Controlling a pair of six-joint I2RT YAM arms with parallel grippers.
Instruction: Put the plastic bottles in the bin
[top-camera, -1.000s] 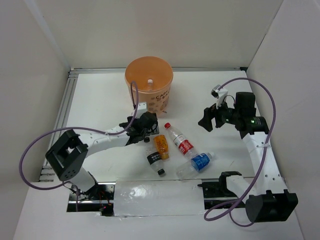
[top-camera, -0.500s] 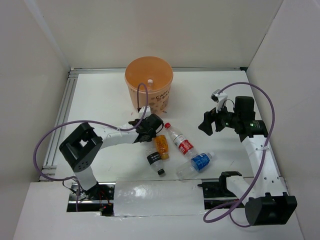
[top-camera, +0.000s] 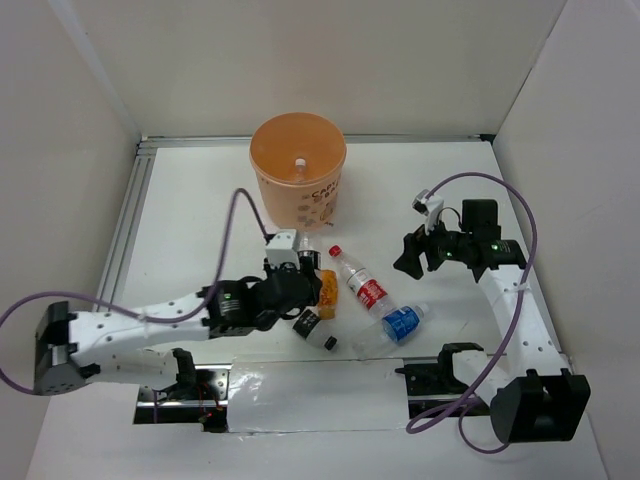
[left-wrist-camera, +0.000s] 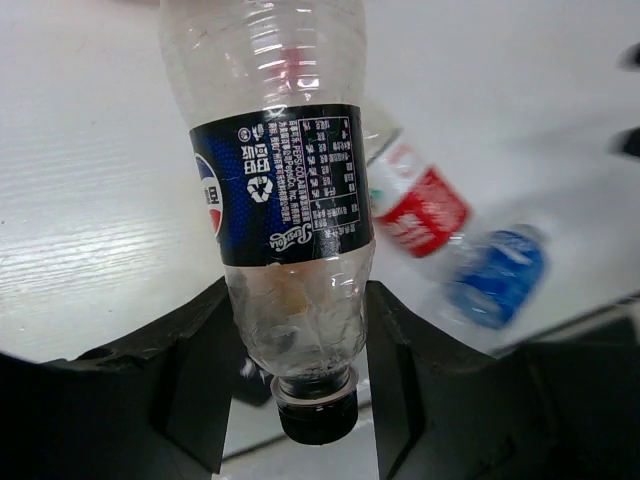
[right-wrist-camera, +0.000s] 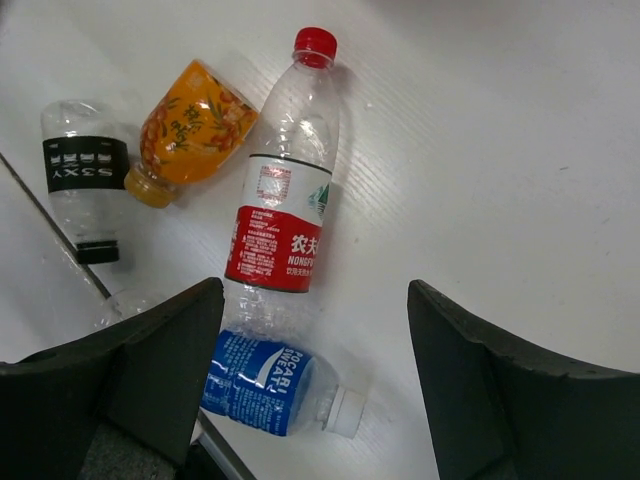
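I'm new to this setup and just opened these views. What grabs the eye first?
The large orange bin stands at the table's far centre. In front, the left gripper clamps a dark-labelled bottle by its neck end, while the open right gripper hovers over loose bottles: a red-labelled bottle, a blue-labelled bottle and an orange bottle.

Bin (top-camera: 310, 200): large, round, orange, upright, open-topped; white cap (top-camera: 299, 163) seen inside. Four btls laid flat on near side of bin: orange btl (top-camera: 322, 287) closest, red-label btl (top-camera: 368, 290) w/ cap twd bin, black-label btl (top-camera: 310, 323) and blue-label btl (top-camera: 400, 324) farther. Dark-label btl (left-wrist-camera: 285, 190) clamped by left gripper (left-wrist-camera: 295, 300).
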